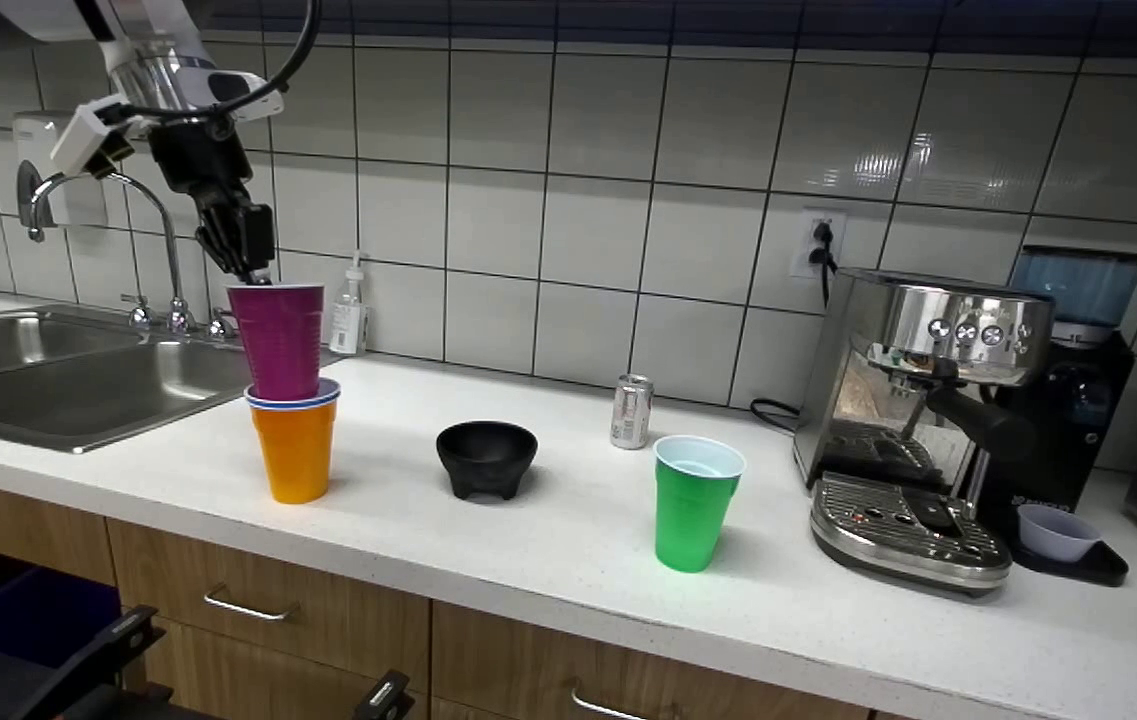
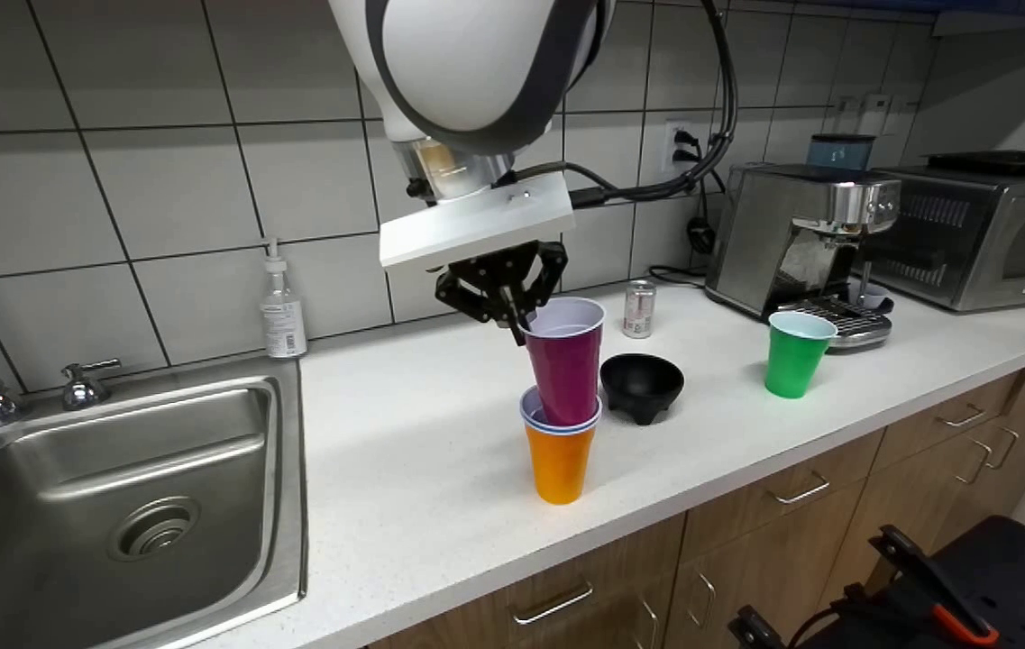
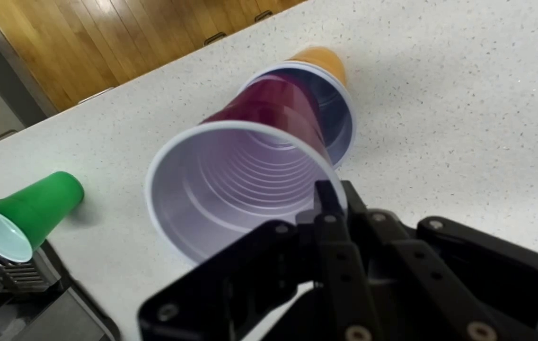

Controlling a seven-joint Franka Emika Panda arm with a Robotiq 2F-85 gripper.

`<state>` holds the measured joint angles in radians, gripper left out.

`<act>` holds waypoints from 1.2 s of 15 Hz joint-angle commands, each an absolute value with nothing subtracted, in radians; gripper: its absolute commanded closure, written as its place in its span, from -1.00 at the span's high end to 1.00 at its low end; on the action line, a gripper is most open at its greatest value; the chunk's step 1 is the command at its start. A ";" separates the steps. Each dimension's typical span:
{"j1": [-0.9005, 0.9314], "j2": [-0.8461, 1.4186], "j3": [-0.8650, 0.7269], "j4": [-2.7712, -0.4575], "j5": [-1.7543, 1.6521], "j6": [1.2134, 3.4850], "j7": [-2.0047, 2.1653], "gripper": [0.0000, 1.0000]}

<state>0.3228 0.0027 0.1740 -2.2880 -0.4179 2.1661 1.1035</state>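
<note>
My gripper (image 3: pixel 337 185) is shut on the rim of a purple cup (image 3: pixel 269 106), one finger inside its pale wall and one outside. In both exterior views the gripper (image 1: pixel 256 272) (image 2: pixel 518 326) points down at the purple cup (image 1: pixel 278 340) (image 2: pixel 566 379). The purple cup's lower end is inside the mouth of a dark blue cup (image 3: pixel 337 111), which sits nested in an orange cup (image 1: pixel 298 455) (image 2: pixel 561 464). The orange cup stands upright on the counter. Whether the purple cup's base touches the blue cup's bottom is hidden.
A black footed bowl (image 1: pixel 486 455), a silver can (image 1: pixel 631 412) and a green cup (image 1: pixel 693 515) stand on the counter (image 1: pixel 568 540). A steel sink (image 2: pixel 288 469) and soap bottle (image 2: pixel 283 315) are at one end. An espresso machine (image 1: pixel 843 380) and microwave (image 2: pixel 963 243) are at the other.
</note>
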 commanded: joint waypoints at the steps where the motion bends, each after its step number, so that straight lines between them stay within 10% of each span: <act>1: 0.289 -0.018 0.197 -2.302 -0.395 2.181 1.068 -0.38; 11: 0.274 -0.004 0.189 -2.290 -0.405 2.186 1.074 1.00; 18: 0.201 0.015 0.146 -2.284 -0.402 2.271 1.044 1.00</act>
<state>0.2431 0.0117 0.1588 -2.2881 -0.4179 2.2251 1.0948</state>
